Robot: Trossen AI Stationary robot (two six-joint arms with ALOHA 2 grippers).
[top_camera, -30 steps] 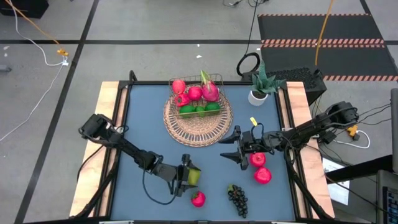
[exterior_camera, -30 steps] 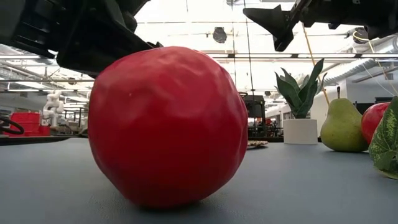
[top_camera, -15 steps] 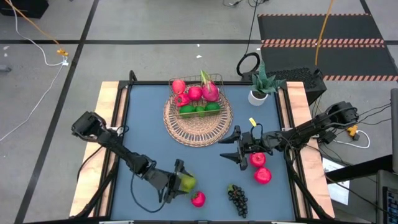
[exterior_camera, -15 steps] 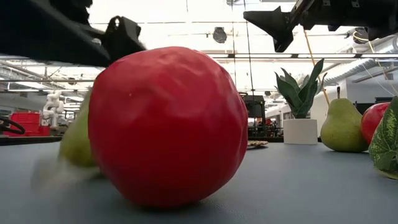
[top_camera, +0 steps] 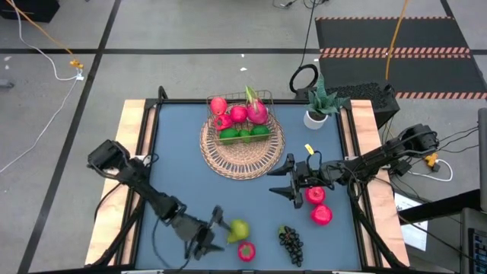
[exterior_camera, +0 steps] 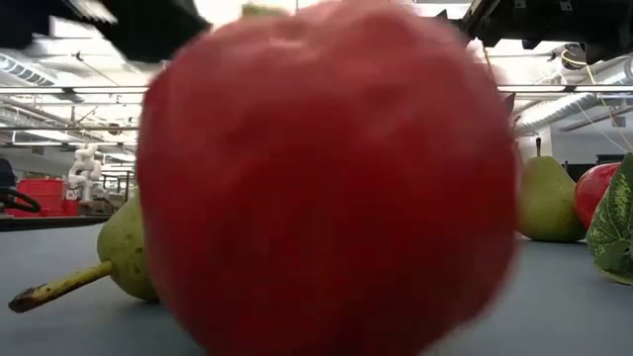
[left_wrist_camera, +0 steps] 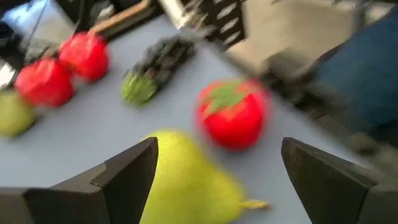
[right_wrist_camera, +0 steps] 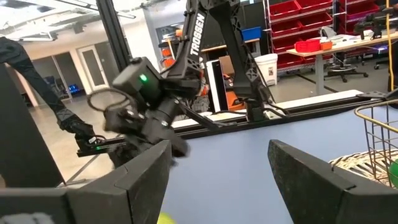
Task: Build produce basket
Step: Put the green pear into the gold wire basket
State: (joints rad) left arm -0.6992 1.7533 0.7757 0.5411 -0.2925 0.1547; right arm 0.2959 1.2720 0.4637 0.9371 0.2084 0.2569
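Basket (top_camera: 242,114): wire, on a wicker mat (top_camera: 242,152) toward the desk's (top_camera: 183,160) far edge, holding red, pink and green produce.
Left gripper (top_camera: 204,237): near front edge, fingers spread, released; pear (top_camera: 239,228) lay loose just beside them, touching a red tomato (top_camera: 246,251).
Grapes (top_camera: 289,242): front edge.
Right gripper (top_camera: 283,177): fingers apart, empty, beside two red fruits (top_camera: 318,205).

Open blue table (top_camera: 179,164) spans the centre-left of the high view. Obstructions: wicker mat (top_camera: 242,148) with basket (top_camera: 242,114) at upper centre; right gripper (top_camera: 291,181) at centre right; pear (top_camera: 239,228), tomato (top_camera: 246,250) and grapes (top_camera: 290,243) clustered at lower centre.
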